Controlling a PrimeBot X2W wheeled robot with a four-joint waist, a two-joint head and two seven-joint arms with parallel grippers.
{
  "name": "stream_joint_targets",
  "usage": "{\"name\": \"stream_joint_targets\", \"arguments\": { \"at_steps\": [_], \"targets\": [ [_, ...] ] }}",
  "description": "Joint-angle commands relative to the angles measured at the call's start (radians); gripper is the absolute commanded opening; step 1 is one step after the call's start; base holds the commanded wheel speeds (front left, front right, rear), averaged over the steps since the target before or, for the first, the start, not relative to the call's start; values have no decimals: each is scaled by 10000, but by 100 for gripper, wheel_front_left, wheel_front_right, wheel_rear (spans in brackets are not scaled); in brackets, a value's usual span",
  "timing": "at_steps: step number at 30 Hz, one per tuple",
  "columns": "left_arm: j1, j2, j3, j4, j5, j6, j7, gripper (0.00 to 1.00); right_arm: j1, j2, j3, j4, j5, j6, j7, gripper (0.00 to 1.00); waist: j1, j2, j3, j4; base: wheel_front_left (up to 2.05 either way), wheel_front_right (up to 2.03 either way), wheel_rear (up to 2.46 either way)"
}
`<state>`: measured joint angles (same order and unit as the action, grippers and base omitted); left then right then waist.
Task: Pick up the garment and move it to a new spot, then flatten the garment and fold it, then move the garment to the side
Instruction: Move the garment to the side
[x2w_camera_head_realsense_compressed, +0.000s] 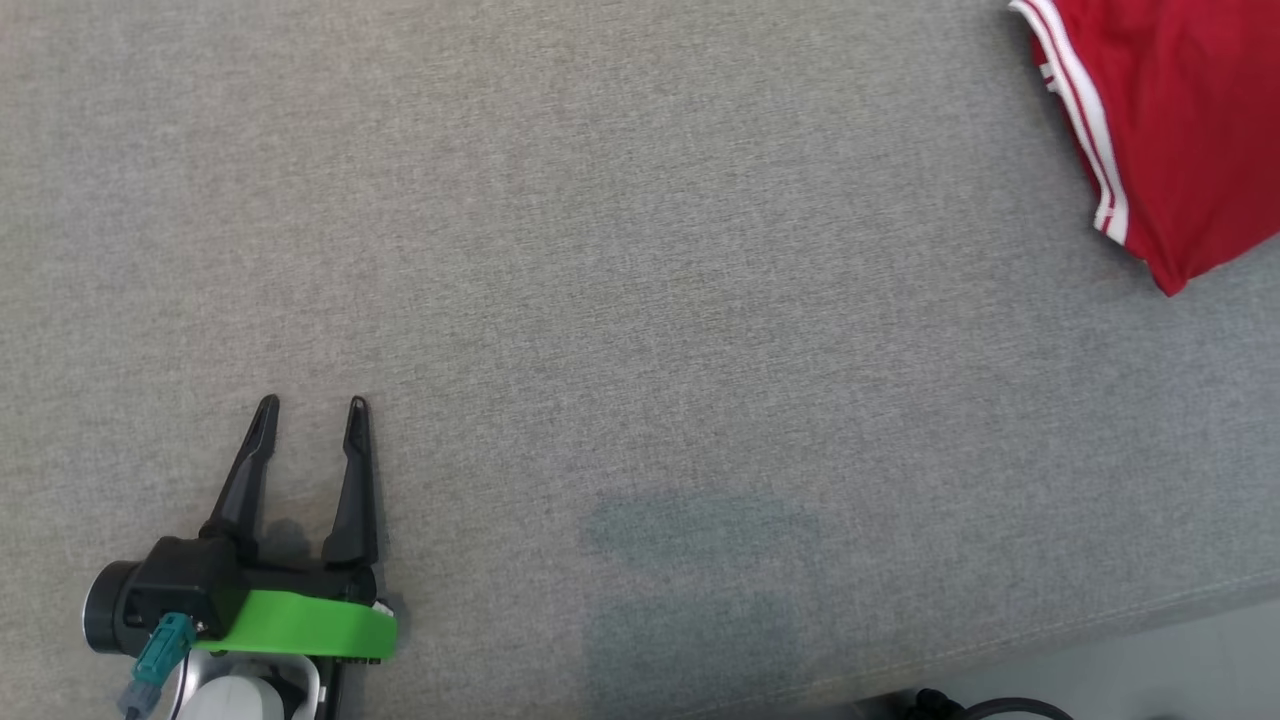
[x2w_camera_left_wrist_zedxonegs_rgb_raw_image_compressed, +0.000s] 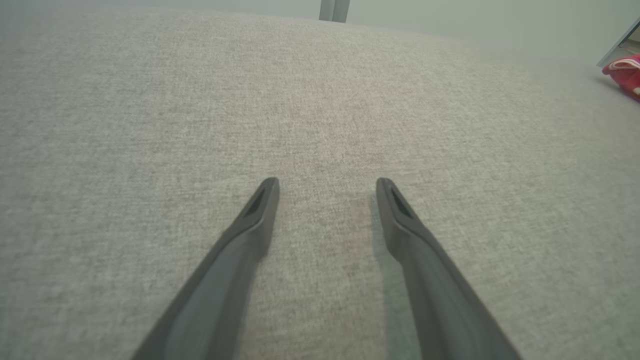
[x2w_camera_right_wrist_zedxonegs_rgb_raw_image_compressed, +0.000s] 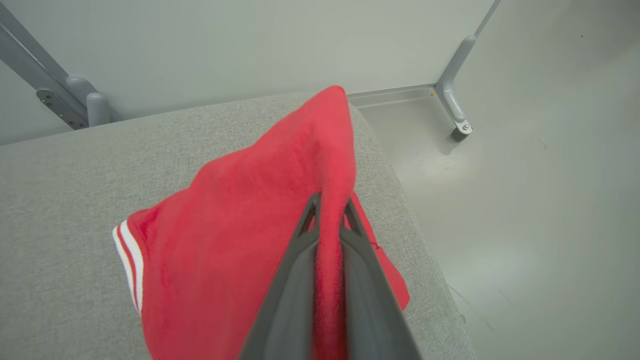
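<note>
Grey fabric cushion (x2w_camera_head_realsense_compressed: 640, 300); pale floor (x2w_camera_right_wrist_zedxonegs_rgb_raw_image_compressed: 525, 225) beside it; grey metal post (x2w_camera_right_wrist_zedxonegs_rgb_raw_image_compressed: 450, 95); black cable (x2w_camera_head_realsense_compressed: 935, 702).

one red garment (x2w_camera_head_realsense_compressed: 1180, 130), two pincers (x2w_camera_head_realsense_compressed: 313, 402) (x2w_camera_right_wrist_zedxonegs_rgb_raw_image_compressed: 331, 201)

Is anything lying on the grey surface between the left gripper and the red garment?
Nothing visible does. Bare grey surface runs from the open left gripper to the red garment near the surface's right edge, where the right gripper is shut on a fold of it.
</note>
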<state>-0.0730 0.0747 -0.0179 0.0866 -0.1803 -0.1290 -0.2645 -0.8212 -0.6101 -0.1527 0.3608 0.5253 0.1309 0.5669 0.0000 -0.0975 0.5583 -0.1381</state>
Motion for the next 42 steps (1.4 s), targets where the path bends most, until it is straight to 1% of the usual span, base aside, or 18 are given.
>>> {"name": "stream_joint_targets", "arguments": {
  "at_steps": [1,2,3,4,7,11,13,15,16,18,22,27,30,35,37,41,42],
  "targets": [
    [-115,64,5,42,91,-31,10,100,178,-24,-109,132,-251,-5,-210,0,0,0,124,134,0,0,0],
    [-111,105,7,56,85,-30,13,100,189,-11,-256,314,-577,-5,-538,26,0,0,150,172,0,0,0],
    [-98,140,8,75,80,-30,15,100,198,62,-433,567,-962,-5,-890,96,0,0,165,206,0,0,0],
    [-89,161,-11,97,95,-29,17,100,255,206,-532,792,-1251,-5,-1214,100,0,0,173,246,0,0,0],
    [-38,156,1,133,79,-12,17,100,334,558,-805,1390,-2074,-5,-2250,100,0,0,141,330,0,0,0],
    [81,57,-36,160,68,-9,17,100,396,870,-934,1956,-2634,-8,-3567,100,0,0,-62,394,0,0,0],
    [215,10,1,198,37,-9,15,100,527,1022,-609,2023,-2652,-8,-4129,100,0,0,-279,382,0,0,0],
    [345,-46,33,273,1,-9,12,100,730,1020,-282,1919,-2617,-8,-4713,100,0,0,-588,362,0,0,0],
    [462,-98,76,307,-26,-9,9,100,1034,967,-34,1666,-2594,-10,-5341,100,0,0,-965,354,0,0,0],
    [590,-136,133,383,-75,-9,9,100,1485,980,202,1341,-2601,-10,-5895,100,0,0,-1428,392,0,0,0],
    [983,-177,284,671,-144,21,9,100,2679,1083,728,320,-2589,-8,-6622,100,0,0,-2473,478,0,0,0],
    [1617,-219,560,830,-22,303,9,100,4608,1345,1420,-1104,-2546,-10,-7244,100,0,0,-3540,516,0,0,0],
    [1925,-225,641,856,58,370,8,100,5851,1780,1464,-1667,-2839,-8,-7574,100,0,0,-4041,675,0,0,0],
    [2173,-231,658,931,155,545,9,100,7680,3006,909,-2068,-3435,-10,-7993,100,0,0,-4675,1034,0,0,0],
    [2192,-231,622,891,90,654,9,100,8206,3345,1064,-2094,-3878,-5,-8159,100,0,0,-4798,1112,0,0,0],
    [2243,-229,443,1016,182,692,9,100,8774,4297,671,-1739,-4807,-10,-8322,100,0,0,-5033,1242,0,0,0],
    [2243,-229,443,1016,182,692,9,100,8774,4297,671,-1739,-4807,-10,-8322,100,0,0,-5033,1242,0,0,0]
  ]
}}
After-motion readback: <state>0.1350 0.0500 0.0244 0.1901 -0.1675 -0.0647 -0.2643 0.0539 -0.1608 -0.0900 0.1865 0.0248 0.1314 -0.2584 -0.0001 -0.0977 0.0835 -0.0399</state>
